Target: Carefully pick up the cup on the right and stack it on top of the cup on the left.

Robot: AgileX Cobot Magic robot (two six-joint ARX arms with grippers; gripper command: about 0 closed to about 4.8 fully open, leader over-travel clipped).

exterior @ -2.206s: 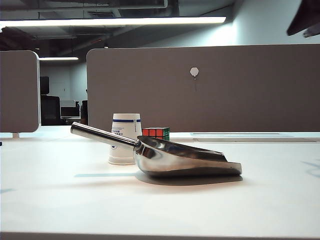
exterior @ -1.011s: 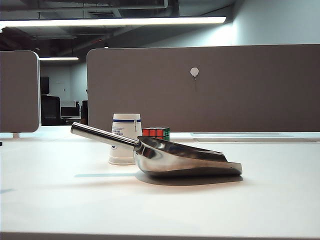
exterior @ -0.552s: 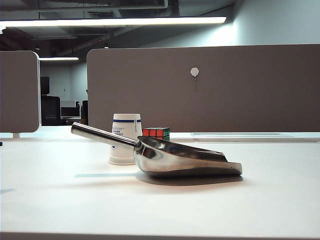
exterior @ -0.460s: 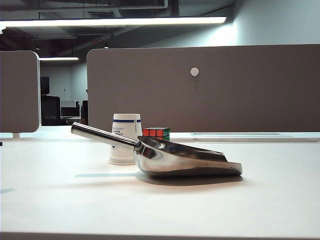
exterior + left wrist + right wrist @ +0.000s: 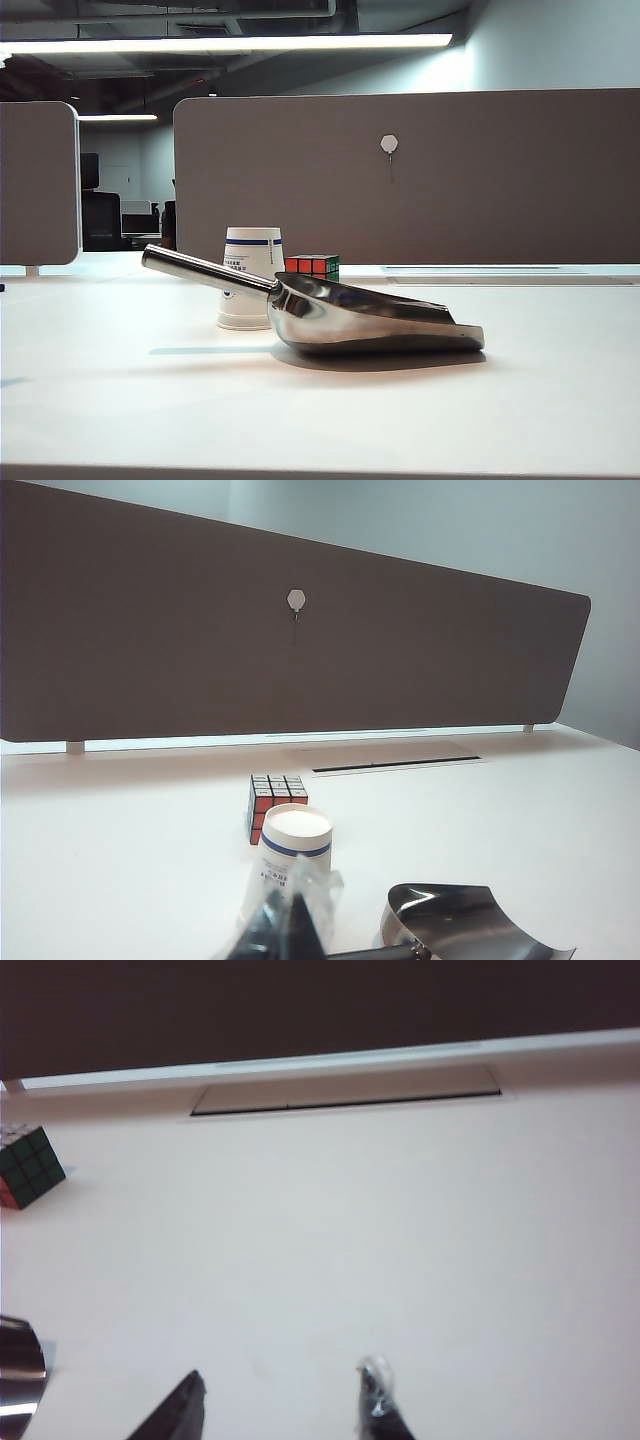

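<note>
One white paper cup (image 5: 250,278) with a blue band stands upside down on the white table (image 5: 120,400), left of centre. The left wrist view shows the same cup (image 5: 295,845) just beyond my left gripper (image 5: 293,925), whose dark fingertips meet with nothing between them. I see only this one cup shape and cannot tell whether a second cup is nested on it. In the right wrist view my right gripper (image 5: 282,1395) hangs open over bare table, empty. Neither gripper appears in the exterior view.
A shiny metal scoop (image 5: 370,320) lies in front of the cup, its handle pointing left past it; the scoop (image 5: 470,925) and its edge (image 5: 20,1370) show in both wrist views. A Rubik's cube (image 5: 312,265) sits behind the cup. A grey partition (image 5: 420,180) closes off the back.
The dark arm part at the upper right of the exterior view has left the picture. Cup, scoop and cube have not moved.
</note>
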